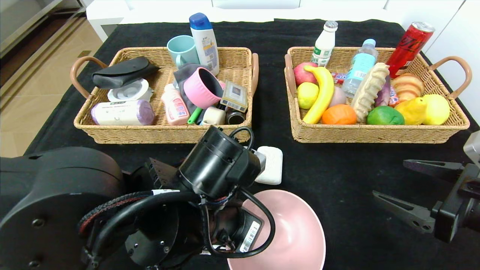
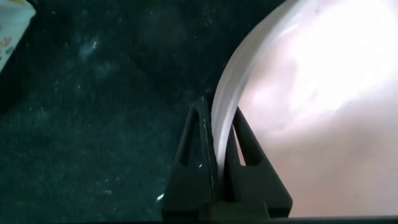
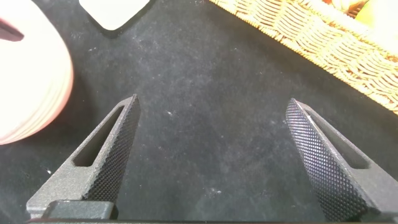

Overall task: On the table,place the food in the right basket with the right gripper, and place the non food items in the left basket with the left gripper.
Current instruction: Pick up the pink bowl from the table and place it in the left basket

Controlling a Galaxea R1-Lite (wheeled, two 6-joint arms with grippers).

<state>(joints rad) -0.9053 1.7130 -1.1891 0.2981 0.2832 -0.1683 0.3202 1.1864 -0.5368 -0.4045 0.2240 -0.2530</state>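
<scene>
- While my left gripper is clenched on the rim of the pink bowl, one finger sits inside the wall and the other outside, because a thin edge is the only part of so wide a bowl that I can pinch.
- The bowl is at the near edge of the table, tilted, its smooth glossy hollow turned up and to the right; I judge it is a hard plastic, light but slippery in a grip on the rim.
- The left basket, where this bowl must go, is farther back and already crowded (a pink bottle, a grey roll and more), so I think room for the bowl is small.
- The white rounded bar lies flat on the black cloth, just beside the bowl and between the two baskets, not yet sorted.
- My right gripper hangs low at the right side over bare cloth, its textured fingers spread wide and holding nothing.
- The right basket, of the same woven wicker, holds the food, among it a round orange fruit.
</scene>
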